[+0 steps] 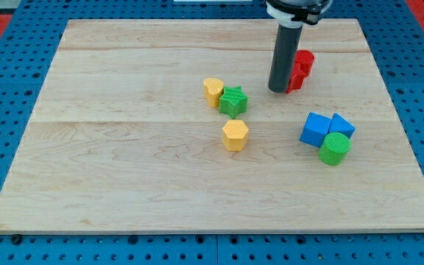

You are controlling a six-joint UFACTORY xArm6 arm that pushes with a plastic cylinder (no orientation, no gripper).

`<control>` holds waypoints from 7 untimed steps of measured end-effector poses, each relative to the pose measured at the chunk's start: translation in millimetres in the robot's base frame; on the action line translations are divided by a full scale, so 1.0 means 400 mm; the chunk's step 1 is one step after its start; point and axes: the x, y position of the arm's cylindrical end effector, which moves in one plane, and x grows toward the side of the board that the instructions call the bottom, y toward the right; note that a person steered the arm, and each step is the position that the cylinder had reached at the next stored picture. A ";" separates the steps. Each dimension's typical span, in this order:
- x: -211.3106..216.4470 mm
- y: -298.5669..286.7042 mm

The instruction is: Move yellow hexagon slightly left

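One step: approach; my tip is far from yellow hexagon, beside red block.
Next: go to its right side, push toward the desk's left edge.
Jaws: none, only a rod.

Yellow hexagon on the wooden table.
A small six-sided yellow block, resting flat with one hexagonal face upward, near the middle of the table; it lies apart from the other blocks, towards the view's bottom from a nearby pair.
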 end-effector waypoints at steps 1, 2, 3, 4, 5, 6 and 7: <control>-0.004 -0.001; -0.004 -0.006; 0.014 -0.006; 0.074 -0.015; 0.183 -0.076; 0.299 -0.158; 0.325 -0.245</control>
